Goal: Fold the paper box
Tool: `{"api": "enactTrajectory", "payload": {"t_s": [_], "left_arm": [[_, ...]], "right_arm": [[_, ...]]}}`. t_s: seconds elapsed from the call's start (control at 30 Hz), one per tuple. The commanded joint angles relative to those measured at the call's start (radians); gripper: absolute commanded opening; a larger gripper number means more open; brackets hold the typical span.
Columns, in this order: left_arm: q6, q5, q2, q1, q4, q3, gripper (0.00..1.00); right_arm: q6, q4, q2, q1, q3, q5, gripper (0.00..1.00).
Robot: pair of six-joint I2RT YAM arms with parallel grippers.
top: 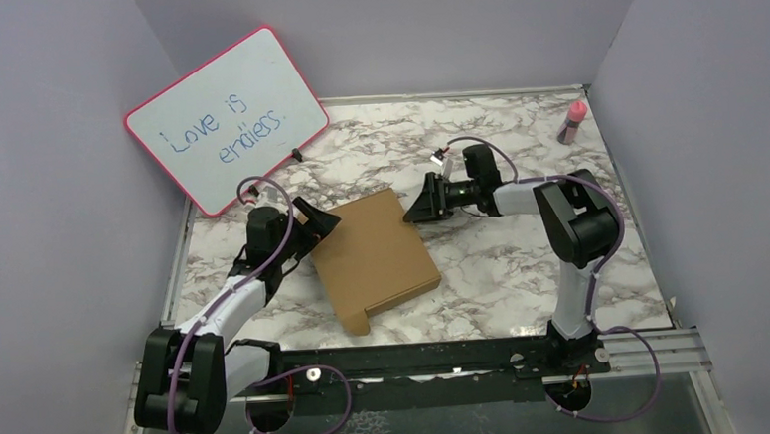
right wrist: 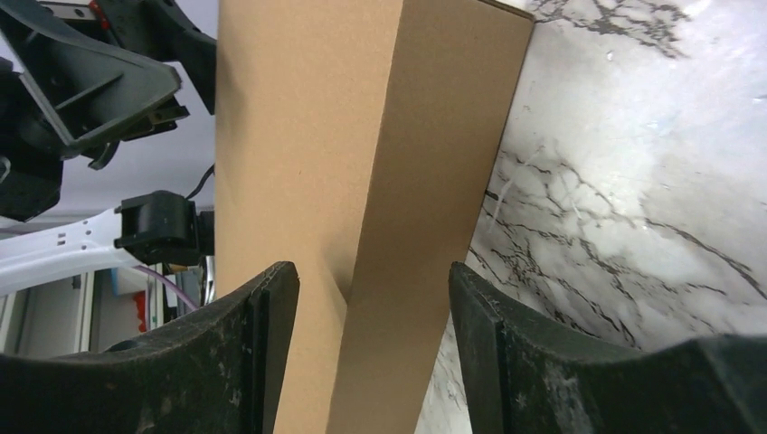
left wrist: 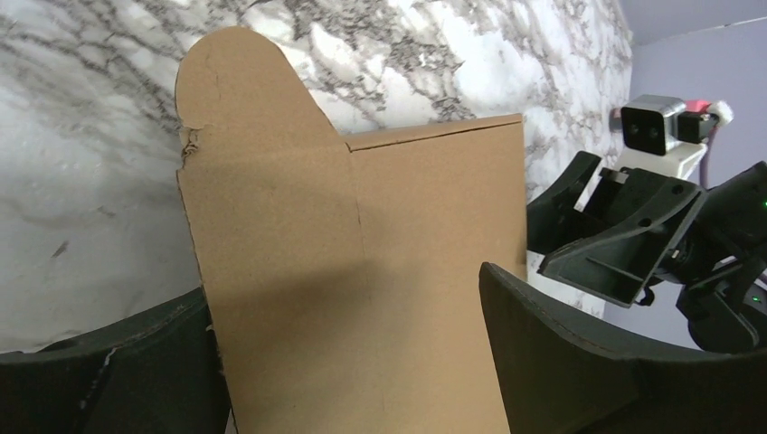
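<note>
- Top external: the paper box (top: pixel 373 257) lies flat on the marbled desk (top: pixel 503 270), between both arms.
- Left tool (top: pixel 314 221) gapes wide astride its far left corner, gripping nothing.
- Right tool (top: pixel 417 207) straddles the far right edge, jaws parted; contact unclear.

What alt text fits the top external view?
A shallow brown paper box lies on the marble table, the left gripper at its left corner, the right gripper at its far corner; a pink-framed whiteboard leans behind.

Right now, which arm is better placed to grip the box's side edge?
Probably the right arm: its jaws closely bracket the folded side edge of the box, while jaws on the left arm gape wide across its end.
</note>
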Motion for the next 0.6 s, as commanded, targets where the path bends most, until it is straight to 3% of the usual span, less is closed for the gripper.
{"api": "enactTrajectory", "payload": {"t_s": [0.0,0.57], "left_arm": [[0.018,-0.018,-0.025,0.014,-0.008,-0.053,0.91],[0.040,0.025,-0.127,0.065,-0.051,-0.117,0.94]], "right_arm": [[0.015,0.058,0.025,0.023,-0.015,-0.043,0.66],[-0.043,0.019,0.165,-0.024,0.036,-0.097,0.41]]}}
